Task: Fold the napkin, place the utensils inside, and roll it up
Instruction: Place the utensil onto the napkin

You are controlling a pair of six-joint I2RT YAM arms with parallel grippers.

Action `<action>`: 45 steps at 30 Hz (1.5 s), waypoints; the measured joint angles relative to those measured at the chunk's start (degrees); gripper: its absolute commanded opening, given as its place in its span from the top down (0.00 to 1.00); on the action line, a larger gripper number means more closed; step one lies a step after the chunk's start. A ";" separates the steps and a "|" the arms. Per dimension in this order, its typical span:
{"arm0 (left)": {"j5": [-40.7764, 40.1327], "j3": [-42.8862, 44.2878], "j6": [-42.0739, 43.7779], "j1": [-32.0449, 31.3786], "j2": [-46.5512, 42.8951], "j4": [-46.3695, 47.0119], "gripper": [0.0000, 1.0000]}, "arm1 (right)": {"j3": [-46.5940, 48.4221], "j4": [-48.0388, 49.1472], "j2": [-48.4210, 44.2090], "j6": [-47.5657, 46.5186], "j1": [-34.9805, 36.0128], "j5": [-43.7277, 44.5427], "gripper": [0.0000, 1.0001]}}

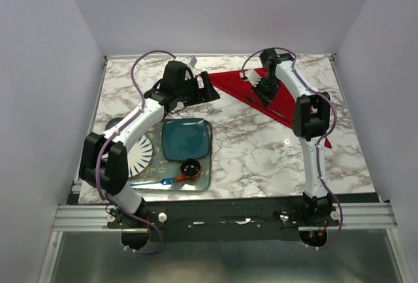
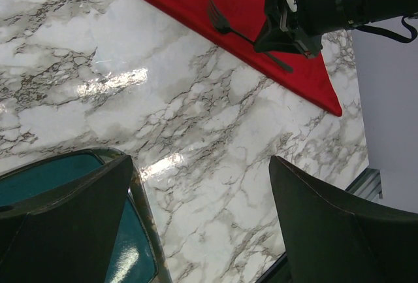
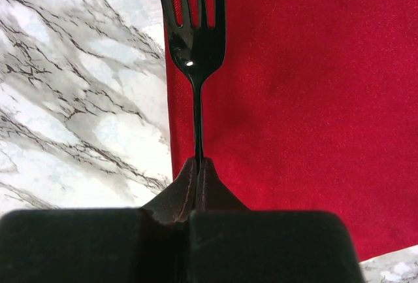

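Closest to the lens on the right wrist, the right gripper (image 3: 198, 165) has its two dark fingers pressed together on the thin handle of the fork (image 3: 194, 54). The fork points straight away from the fingers, its tines just inside the left edge of the red napkin (image 3: 300, 100), with the marble table (image 3: 78, 100) right beside it. From this angle I cannot say for sure whether the fork rests on the cloth or hangs a little above it.

From above, the napkin (image 1: 235, 83) lies as a long flat triangle on the far right part of the table, one point reaching towards the near right. The right gripper (image 1: 264, 90) stands over its far half.

The left gripper (image 2: 201, 165) is spread wide with nothing between its fingers. It hangs over bare marble, between the napkin's left tip and a teal square plate (image 1: 186, 138). In its own view the fork (image 2: 222, 21) shows on the red cloth, the handle running under the right arm's fingers.

Near the left arm's base, the teal plate sits on a grey tray (image 1: 204, 188) with a small brown cup (image 1: 190, 168) and a blue plastic utensil (image 1: 153, 182). A white plate with dark stripes (image 1: 140, 151) lies just to the left, partly hidden by the arm.
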 measured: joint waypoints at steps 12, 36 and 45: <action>0.17 0.00 0.00 0.00 0.00 0.02 0.06 | -0.24 1.79 0.00 0.07 -0.02 -0.15 0.99; 1.11 0.00 -0.04 0.00 0.00 0.07 0.06 | 0.00 2.47 2.25 0.26 -0.46 -0.13 0.93; 1.60 -0.26 -0.48 0.00 0.00 0.15 0.06 | 2.08 2.43 2.89 0.52 -0.46 -0.11 0.91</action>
